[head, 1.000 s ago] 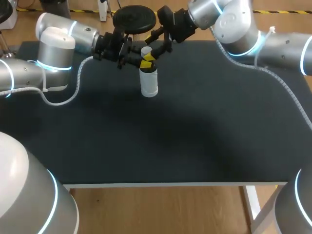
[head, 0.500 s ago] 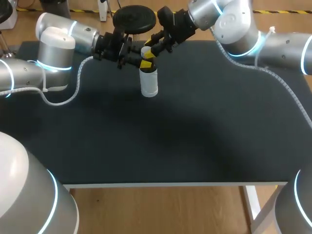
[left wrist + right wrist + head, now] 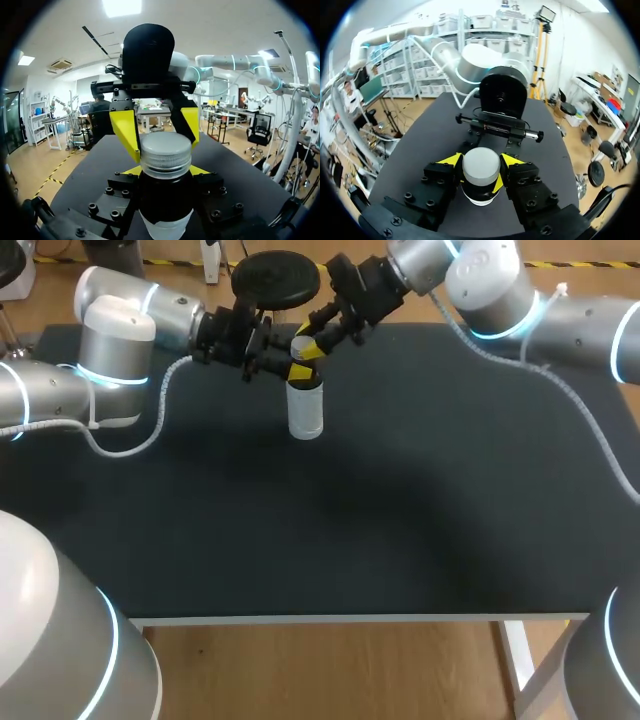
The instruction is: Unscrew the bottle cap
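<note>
Arms are meeting over the far middle of the table in the head view. The left arm is lying low and level from the left side, and its left gripper is pinching the upright bottle at the neck. The right arm is slanting down from the far right corner, with the right gripper clamping the cap. In the left wrist view, this arm's black fingers are hugging the dark neck from both sides, with only slivers of yellow showing just under the cap. Ahead, the right gripper's two yellow fingers are pressing the ribbed cap's sides, spread only as wide as the cap. In the right wrist view, looking down on the cap's pale top, both yellow tips are touching it from opposite sides, and the left gripper is sitting just beyond and beneath. The cap is sitting on the neck.
</note>
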Controlling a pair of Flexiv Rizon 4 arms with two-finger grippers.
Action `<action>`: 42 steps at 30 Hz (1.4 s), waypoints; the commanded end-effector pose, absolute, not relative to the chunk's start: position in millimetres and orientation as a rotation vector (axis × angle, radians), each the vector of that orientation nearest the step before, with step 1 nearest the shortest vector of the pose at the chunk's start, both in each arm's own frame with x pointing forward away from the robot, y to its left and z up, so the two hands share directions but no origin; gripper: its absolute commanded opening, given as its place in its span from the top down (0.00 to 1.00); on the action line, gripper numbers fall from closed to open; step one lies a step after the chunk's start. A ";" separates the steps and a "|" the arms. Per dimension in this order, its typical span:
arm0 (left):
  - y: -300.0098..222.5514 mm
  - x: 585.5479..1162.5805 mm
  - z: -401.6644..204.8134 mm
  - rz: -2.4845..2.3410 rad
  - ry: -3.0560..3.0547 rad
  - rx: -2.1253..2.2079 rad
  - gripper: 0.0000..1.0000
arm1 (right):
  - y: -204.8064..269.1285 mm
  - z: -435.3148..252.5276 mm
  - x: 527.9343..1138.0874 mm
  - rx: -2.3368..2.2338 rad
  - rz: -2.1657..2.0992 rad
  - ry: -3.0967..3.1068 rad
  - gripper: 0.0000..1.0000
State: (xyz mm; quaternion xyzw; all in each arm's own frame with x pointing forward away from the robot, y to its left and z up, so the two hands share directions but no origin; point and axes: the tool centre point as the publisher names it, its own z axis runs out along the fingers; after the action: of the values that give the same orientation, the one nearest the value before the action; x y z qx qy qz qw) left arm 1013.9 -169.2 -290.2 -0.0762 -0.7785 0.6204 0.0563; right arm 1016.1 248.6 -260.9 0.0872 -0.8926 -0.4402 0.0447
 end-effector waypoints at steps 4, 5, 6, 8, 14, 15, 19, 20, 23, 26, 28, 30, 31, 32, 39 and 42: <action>-167.7 1014.8 -290.2 1.882 -2.358 -0.234 1.00 | 258.2 -255.4 1030.9 0.505 -1.157 -2.584 1.00; -167.7 1014.8 -290.2 1.882 -2.358 -0.234 1.00 | 259.7 -254.7 1030.4 0.547 -1.132 -2.569 1.00; -167.7 1014.8 -290.2 1.882 -2.358 -0.234 1.00 | 261.0 -254.9 1029.9 0.591 -1.118 -2.542 1.00; -167.7 1014.8 -290.2 1.882 -2.358 -0.234 1.00 | 261.7 -254.5 1030.2 0.656 -1.105 -2.500 1.00; -167.7 1014.8 -290.2 1.882 -2.358 -0.234 1.00 | 262.6 -254.9 1029.4 0.824 -1.085 -2.378 1.00; -167.7 1014.8 -290.2 1.882 -2.358 -0.234 1.00 | 262.8 -254.9 1029.4 0.850 -1.089 -2.358 1.00; -167.7 1014.8 -290.2 1.882 -2.358 -0.234 1.00 | 262.4 -255.4 1028.0 0.912 -1.111 -2.293 1.00; -167.7 1014.8 -290.2 1.882 -2.358 -0.234 1.00 | 262.1 -256.0 1027.8 0.917 -1.114 -2.282 1.00; -167.7 1014.8 -290.2 1.882 -2.358 -0.234 1.00 | 262.1 -258.1 1027.5 0.955 -1.111 -2.235 1.00; -167.7 1014.8 -290.2 1.882 -2.358 -0.234 1.00 | 262.5 -259.0 1026.9 1.002 -1.101 -2.191 1.00; -167.7 1014.8 -290.2 1.882 -2.358 -0.234 1.00 | 262.1 -259.2 1027.2 1.034 -1.084 -2.167 1.00; -167.7 1014.8 -290.2 1.882 -2.358 -0.234 1.00 | 261.7 -259.6 1027.4 1.058 -1.074 -2.152 1.00; -167.7 1014.8 -290.2 1.882 -2.358 -0.234 1.00 | 261.3 -259.8 1027.8 1.069 -1.070 -2.143 1.00; -167.7 1014.8 -290.2 1.882 -2.358 -0.234 1.00 | 261.1 -260.0 1028.3 1.090 -1.062 -2.131 1.00; -167.7 1014.8 -290.2 1.882 -2.358 -0.234 1.00 | 255.9 -261.3 1031.8 1.168 -1.068 -2.072 1.00; -167.7 1014.8 -290.2 1.882 -2.358 -0.234 1.00 | 254.0 -263.5 1032.4 1.225 -1.051 -2.027 1.00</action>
State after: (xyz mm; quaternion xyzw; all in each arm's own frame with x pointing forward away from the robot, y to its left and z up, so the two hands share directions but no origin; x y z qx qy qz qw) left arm 1015.9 -165.6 -289.9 -0.0761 -0.7788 0.6201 0.0562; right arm 1018.8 253.0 -257.2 0.3892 -0.7922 -0.4422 0.1596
